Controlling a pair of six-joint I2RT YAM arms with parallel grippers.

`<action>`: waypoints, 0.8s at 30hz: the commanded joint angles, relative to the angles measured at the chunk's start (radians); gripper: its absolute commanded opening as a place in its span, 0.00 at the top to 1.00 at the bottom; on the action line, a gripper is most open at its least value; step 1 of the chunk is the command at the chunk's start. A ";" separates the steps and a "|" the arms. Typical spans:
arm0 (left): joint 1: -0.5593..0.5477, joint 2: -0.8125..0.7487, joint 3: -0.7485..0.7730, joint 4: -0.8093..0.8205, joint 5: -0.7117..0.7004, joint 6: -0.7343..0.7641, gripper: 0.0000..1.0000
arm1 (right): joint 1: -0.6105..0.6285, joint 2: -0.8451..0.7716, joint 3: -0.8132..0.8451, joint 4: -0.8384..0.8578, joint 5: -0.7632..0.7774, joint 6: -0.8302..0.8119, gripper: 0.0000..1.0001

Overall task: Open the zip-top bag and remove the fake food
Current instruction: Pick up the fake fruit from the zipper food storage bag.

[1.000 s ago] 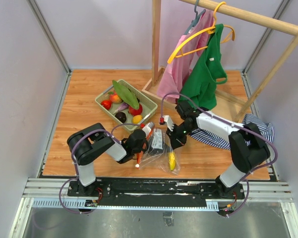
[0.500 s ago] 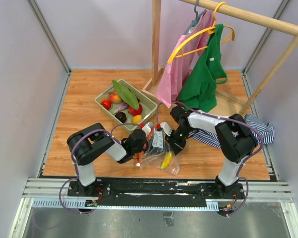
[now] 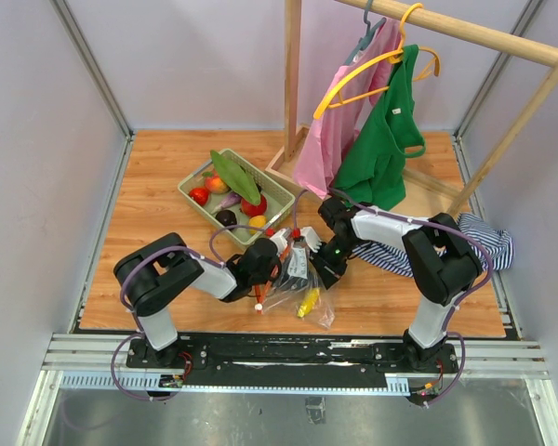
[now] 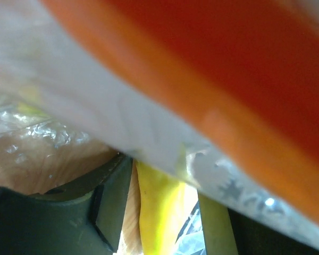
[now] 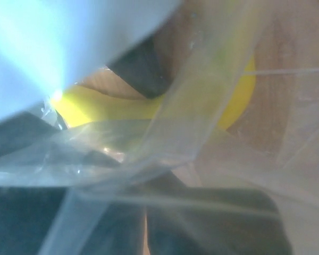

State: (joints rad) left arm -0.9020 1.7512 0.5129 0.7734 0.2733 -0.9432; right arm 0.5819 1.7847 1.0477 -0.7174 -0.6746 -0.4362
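Note:
The zip-top bag (image 3: 298,279) lies crumpled on the table between my two grippers, with its orange-red zip strip (image 3: 259,299) trailing at its left side. A yellow banana (image 3: 307,302) is inside it. It also shows in the left wrist view (image 4: 157,212) and the right wrist view (image 5: 90,103). My left gripper (image 3: 266,260) is part open at the bag's left edge, and the strip (image 4: 228,79) fills its view. My right gripper (image 3: 322,256) is shut on clear bag film (image 5: 165,133) at the right edge. More fake food (image 3: 225,190) lies in the green basket (image 3: 279,198).
A wooden clothes rack (image 3: 293,84) with a pink garment (image 3: 327,130) and a green one (image 3: 386,139) stands at the back right. A striped cloth (image 3: 491,243) lies under the right arm. The table's near edge is just below the bag.
My right gripper has lowered at the bag's right edge. The banana has slid left inside the bag. My left arm has shifted slightly, still at the bag.

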 commanded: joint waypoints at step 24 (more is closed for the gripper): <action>-0.099 -0.016 0.128 -0.522 -0.136 0.301 0.35 | -0.021 0.015 0.008 0.027 -0.074 0.049 0.99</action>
State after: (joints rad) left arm -0.9295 1.6630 0.6281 0.4141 0.1707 -0.8307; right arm 0.5545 1.7836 1.0481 -0.7044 -0.7547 -0.4389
